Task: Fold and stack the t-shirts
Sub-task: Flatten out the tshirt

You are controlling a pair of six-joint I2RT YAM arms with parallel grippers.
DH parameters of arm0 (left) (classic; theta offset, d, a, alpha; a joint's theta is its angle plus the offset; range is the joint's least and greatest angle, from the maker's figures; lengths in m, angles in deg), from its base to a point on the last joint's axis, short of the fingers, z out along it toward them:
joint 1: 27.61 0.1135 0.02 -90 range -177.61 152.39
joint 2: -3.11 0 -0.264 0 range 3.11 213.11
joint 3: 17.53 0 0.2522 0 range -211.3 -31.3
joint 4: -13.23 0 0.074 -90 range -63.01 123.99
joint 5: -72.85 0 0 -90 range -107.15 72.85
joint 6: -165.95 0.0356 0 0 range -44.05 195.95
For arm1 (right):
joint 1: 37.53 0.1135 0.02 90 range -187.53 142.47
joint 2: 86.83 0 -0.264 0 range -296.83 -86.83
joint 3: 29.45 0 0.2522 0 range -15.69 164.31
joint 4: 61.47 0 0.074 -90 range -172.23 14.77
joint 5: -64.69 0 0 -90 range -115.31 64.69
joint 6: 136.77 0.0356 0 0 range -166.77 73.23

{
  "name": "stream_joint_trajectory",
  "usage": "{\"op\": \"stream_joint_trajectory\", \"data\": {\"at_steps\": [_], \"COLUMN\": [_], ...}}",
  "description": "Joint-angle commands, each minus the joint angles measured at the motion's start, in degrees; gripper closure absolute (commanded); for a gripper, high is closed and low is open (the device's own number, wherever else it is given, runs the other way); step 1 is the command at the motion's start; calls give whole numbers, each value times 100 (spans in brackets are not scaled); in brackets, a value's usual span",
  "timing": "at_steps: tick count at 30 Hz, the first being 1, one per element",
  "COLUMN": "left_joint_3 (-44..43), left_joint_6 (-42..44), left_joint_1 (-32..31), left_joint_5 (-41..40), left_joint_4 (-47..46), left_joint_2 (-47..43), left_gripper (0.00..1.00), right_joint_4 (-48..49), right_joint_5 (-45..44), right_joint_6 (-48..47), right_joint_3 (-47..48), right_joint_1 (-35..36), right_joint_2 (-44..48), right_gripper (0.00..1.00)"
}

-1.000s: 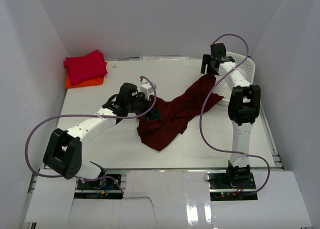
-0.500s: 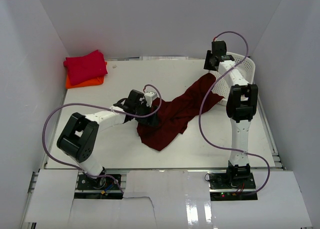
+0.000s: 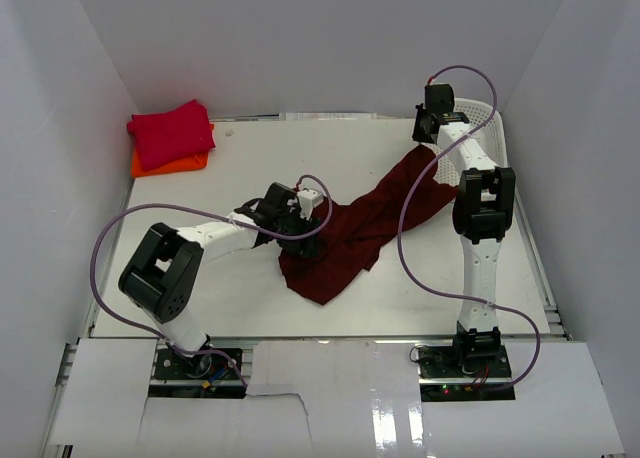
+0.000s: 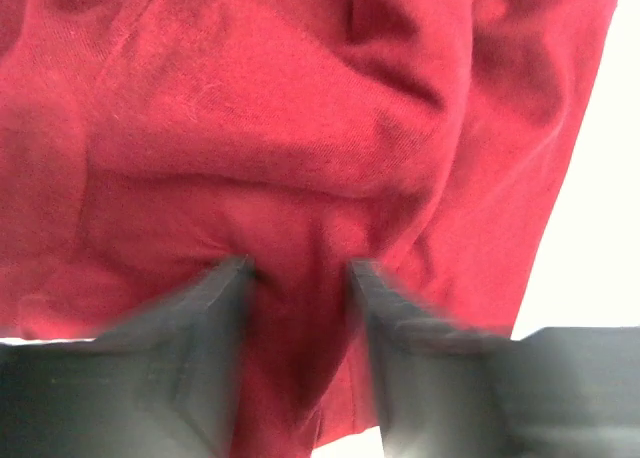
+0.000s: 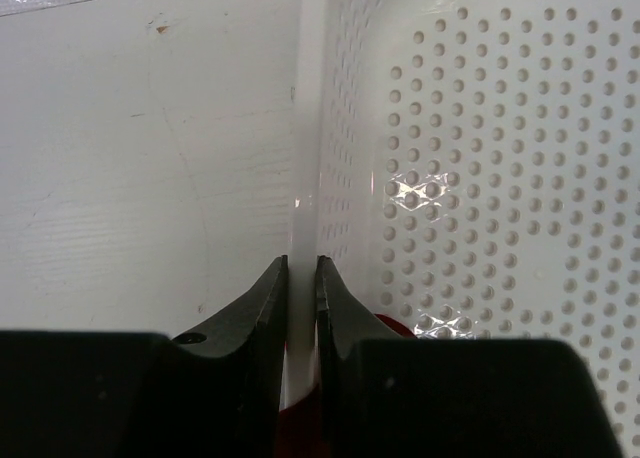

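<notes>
The dark maroon t-shirt [image 3: 350, 228] lies crumpled across the table, from the middle up to the white mesh basket [image 3: 497, 138]. My left gripper [image 3: 310, 240] presses down on its left part. In the left wrist view the jaws [image 4: 300, 273] stand apart with a bulge of maroon cloth [image 4: 250, 128] between them. My right gripper [image 3: 432, 138] is at the basket's left edge. In the right wrist view it [image 5: 301, 263] is shut on the basket's white rim [image 5: 310, 128], with a bit of maroon cloth [image 5: 395, 326] beside it. The crimson t-shirt [image 3: 172, 130] lies folded on the orange one [image 3: 190, 162] at the back left.
The basket stands upright at the back right against the wall, its open top facing up. White walls close in the table on three sides. The right arm's cable [image 3: 410, 228] loops over the maroon shirt.
My left gripper has moved down onto the maroon shirt and pushed its left edge in. My right gripper has shifted toward the basket and closed on its rim.
</notes>
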Motion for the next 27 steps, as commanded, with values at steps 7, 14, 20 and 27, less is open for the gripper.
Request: {"op": "stream_joint_trajectory", "data": {"at_steps": [7,14,20,27], "left_joint_3": [-574,-960,-2050,-1884], "left_joint_6": [9,-308,-738,-1160], "left_joint_1": [-23,-32,90,1277], "left_joint_5": [-44,-641,-2793,-3031], "left_joint_4": [478,907,2270,2350], "left_joint_2": [524,-152,-636,-1514], "left_gripper": [100,100,100,100], "right_joint_4": [94,85,85,120], "right_joint_5": [-8,18,-96,-105], "right_joint_6": [-19,-125,-265,-555], "right_joint_3": [-69,-245,-333,-491], "right_joint_1": [-79,-228,-333,-360], "right_joint_2": [97,193,272,378], "right_gripper": [88,89,89,91]}}
